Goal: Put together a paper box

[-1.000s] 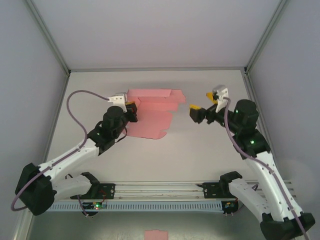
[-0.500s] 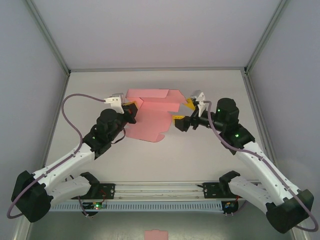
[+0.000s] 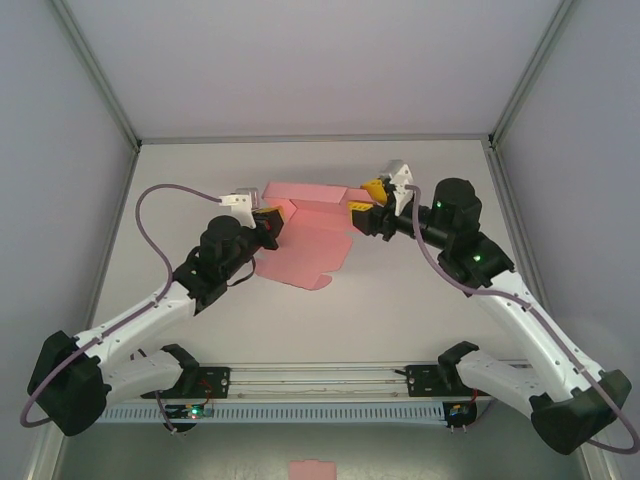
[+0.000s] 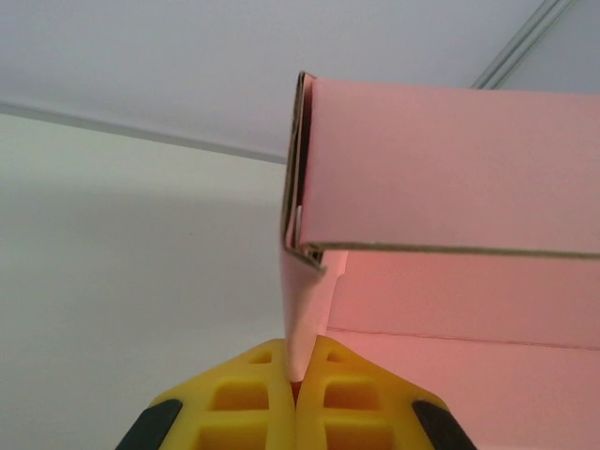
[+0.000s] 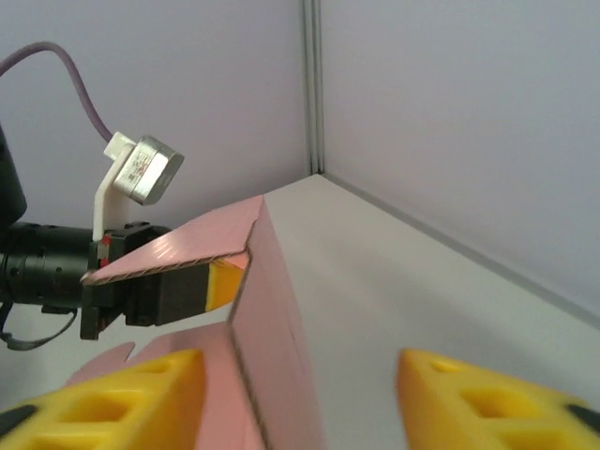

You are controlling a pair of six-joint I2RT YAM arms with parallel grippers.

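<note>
Between the yellow fingers of the left gripper (image 4: 298,370), which are pressed together, a thin upright flap of the paper box (image 4: 450,187) is pinched. Just above the fingertips that flap meets a folded-over wall, and the left wrist view shows its doubled card edge plainly. Across the box, the right gripper (image 5: 295,361) has its jaws spread, and a standing side wall of the box rises in the gap. The wall is closer to one finger (image 5: 103,398) than to the other, but I cannot tell whether it touches that finger. The right wrist view also shows the left gripper beyond the wall, its yellow tip tucked under a raised flap. From above, the grippers meet the partly folded box at opposite ends, and it is held up above the table (image 3: 400,300) between them.
</note>
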